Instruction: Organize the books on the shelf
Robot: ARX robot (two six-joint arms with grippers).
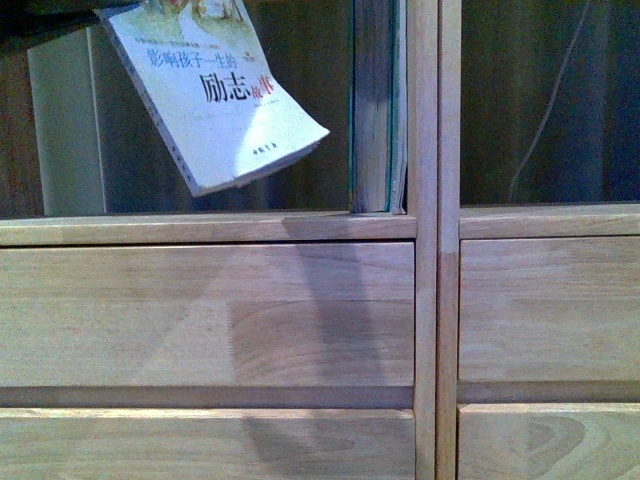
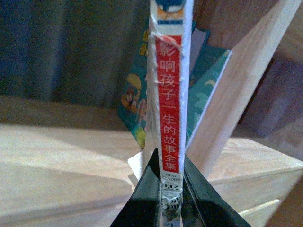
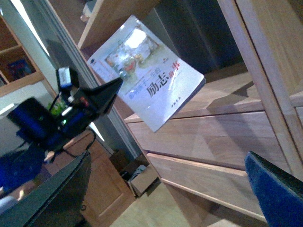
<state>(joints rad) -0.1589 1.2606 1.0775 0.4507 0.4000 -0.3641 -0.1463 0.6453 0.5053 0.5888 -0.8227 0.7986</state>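
Light wood shelf [image 1: 428,300] fills the front view, with plain drawer fronts [image 1: 205,315] across the lower half and open compartments above. In the upper left of the frame a thin booklet [image 1: 215,90] hangs tilted in the air before a compartment, its pale cover with dark and red print facing out. The left pincer [image 2: 169,160] is clamped on the booklet at its white, red-banded spine, 1 dark finger on each cover. Taller green books [image 1: 375,110] stand upright at top centre, against the shelf's vertical post. The right pincer [image 3: 168,158] is spread wide and holds nothing.
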